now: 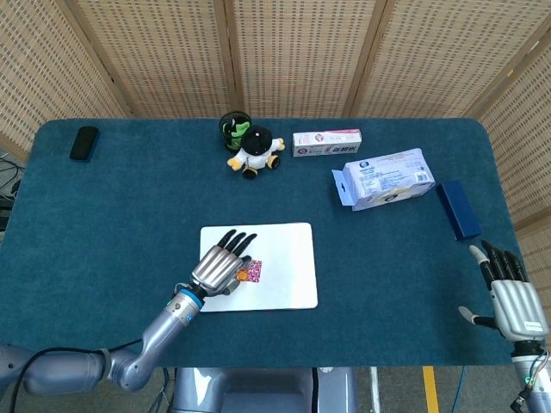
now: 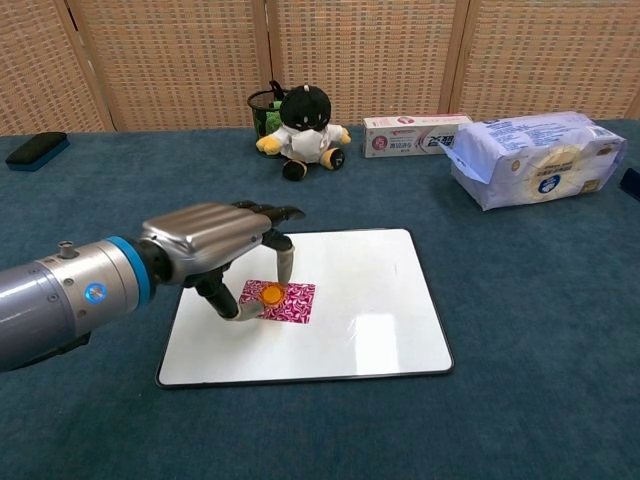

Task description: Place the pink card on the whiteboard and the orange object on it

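Observation:
My left hand [image 1: 219, 268] hangs over the left part of the whiteboard [image 1: 288, 249], its thumb and a finger pinching the small orange object [image 2: 271, 294]. The orange object [image 1: 242, 275] sits directly over the pink patterned card [image 2: 295, 301]; whether it touches the card I cannot tell. The card [image 1: 256, 272] lies flat on the whiteboard [image 2: 380, 300], partly hidden under my left hand [image 2: 215, 250]. Near the table's front right corner, my right hand [image 1: 512, 297] stays empty with its fingers apart; the chest view does not show it.
A plush toy [image 1: 256, 151] and a dark pen cup [image 1: 231, 127] stand at the back middle. A toothpaste box [image 1: 325, 142], a tissue pack [image 1: 385, 179] and a blue box [image 1: 458, 209] lie to the right. A black eraser [image 1: 84, 142] lies at the back left.

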Controlling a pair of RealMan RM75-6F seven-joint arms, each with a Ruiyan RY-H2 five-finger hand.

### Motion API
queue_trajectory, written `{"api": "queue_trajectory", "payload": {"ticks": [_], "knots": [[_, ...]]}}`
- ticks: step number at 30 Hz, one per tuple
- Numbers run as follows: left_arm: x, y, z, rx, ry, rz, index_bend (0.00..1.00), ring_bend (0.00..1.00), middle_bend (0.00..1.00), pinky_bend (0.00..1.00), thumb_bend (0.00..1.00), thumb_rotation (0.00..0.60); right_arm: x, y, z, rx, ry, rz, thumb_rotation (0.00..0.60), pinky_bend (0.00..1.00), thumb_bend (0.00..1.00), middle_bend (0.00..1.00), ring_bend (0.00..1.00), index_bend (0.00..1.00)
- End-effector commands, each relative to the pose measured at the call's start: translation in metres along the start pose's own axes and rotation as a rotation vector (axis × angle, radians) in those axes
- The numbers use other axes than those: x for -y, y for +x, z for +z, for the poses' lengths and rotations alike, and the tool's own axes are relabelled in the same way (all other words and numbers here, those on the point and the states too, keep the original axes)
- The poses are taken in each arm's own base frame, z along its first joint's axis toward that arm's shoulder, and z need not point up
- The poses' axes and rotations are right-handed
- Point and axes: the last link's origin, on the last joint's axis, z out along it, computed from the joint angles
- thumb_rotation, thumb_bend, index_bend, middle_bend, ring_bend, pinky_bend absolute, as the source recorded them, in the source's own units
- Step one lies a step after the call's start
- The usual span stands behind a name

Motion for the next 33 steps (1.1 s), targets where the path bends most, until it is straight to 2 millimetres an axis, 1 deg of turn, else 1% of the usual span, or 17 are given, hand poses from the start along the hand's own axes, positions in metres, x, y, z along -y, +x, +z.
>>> {"api": "queue_trajectory", "payload": {"ticks": [1, 8, 11, 12, 14, 15, 17, 19, 22, 29, 31, 33], "knots": [[-0.001, -0.004, 0.004, 0.004, 0.017, 0.01, 0.62, 0.0, 0.0, 0.0, 0.37, 0.6, 0.0, 0.0, 0.0, 0.0, 0.0, 0.002, 0.6, 0.0, 0.0, 0.0, 0.0, 0.0], [0.005, -0.005, 0.008, -0.009, 0.065, 0.01, 0.62, 0.0, 0.0, 0.0, 0.37, 0.6, -0.001, 0.001, 0.0, 0.001, -0.002, 0.006, 0.6, 0.0, 0.0, 0.0, 0.0, 0.0], [0.007, -0.005, 0.01, -0.006, 0.073, 0.004, 0.6, 0.0, 0.0, 0.0, 0.35, 0.6, -0.001, 0.001, 0.0, 0.003, -0.002, 0.006, 0.6, 0.0, 0.0, 0.0, 0.0, 0.0], [0.007, -0.005, 0.01, -0.005, 0.076, 0.001, 0.55, 0.0, 0.0, 0.0, 0.33, 0.6, -0.001, 0.001, 0.0, 0.003, -0.002, 0.006, 0.6, 0.0, 0.0, 0.0, 0.0, 0.0], [0.008, -0.005, 0.011, 0.001, 0.076, -0.003, 0.39, 0.0, 0.0, 0.0, 0.29, 0.6, -0.001, 0.001, 0.0, 0.003, -0.003, 0.005, 0.6, 0.0, 0.0, 0.0, 0.0, 0.0], [0.008, -0.006, 0.011, 0.008, 0.076, -0.011, 0.26, 0.0, 0.0, 0.0, 0.26, 0.6, -0.001, 0.001, 0.0, 0.003, -0.003, 0.006, 0.6, 0.0, 0.0, 0.0, 0.0, 0.0], [0.008, -0.006, 0.011, 0.023, 0.077, -0.024, 0.1, 0.0, 0.0, 0.0, 0.22, 0.6, -0.002, 0.001, 0.0, 0.003, -0.005, 0.007, 0.6, 0.0, 0.0, 0.0, 0.0, 0.0], [0.009, -0.005, 0.011, 0.028, 0.076, -0.029, 0.01, 0.0, 0.0, 0.0, 0.18, 0.6, -0.002, 0.001, 0.001, 0.004, -0.005, 0.006, 0.6, 0.0, 0.0, 0.0, 0.0, 0.0], [0.009, 0.001, 0.01, 0.023, 0.088, -0.061, 0.0, 0.0, 0.0, 0.0, 0.16, 0.6, -0.001, 0.0, 0.001, 0.006, -0.003, 0.005, 0.6, 0.0, 0.0, 0.0, 0.0, 0.0], [0.016, 0.026, 0.002, -0.038, 0.104, -0.117, 0.0, 0.0, 0.0, 0.0, 0.15, 0.6, 0.0, -0.001, 0.0, 0.008, 0.002, -0.001, 0.6, 0.0, 0.0, 0.0, 0.0, 0.0], [0.024, 0.038, -0.009, -0.078, 0.108, -0.114, 0.0, 0.0, 0.0, 0.0, 0.13, 0.6, 0.0, 0.0, 0.0, 0.003, 0.001, -0.001, 0.6, 0.0, 0.0, 0.0, 0.0, 0.0], [0.039, 0.049, -0.025, -0.122, 0.129, -0.09, 0.0, 0.0, 0.0, 0.0, 0.08, 0.6, 0.0, 0.001, -0.001, -0.003, 0.001, 0.0, 0.6, 0.0, 0.0, 0.0, 0.0, 0.0]]}}
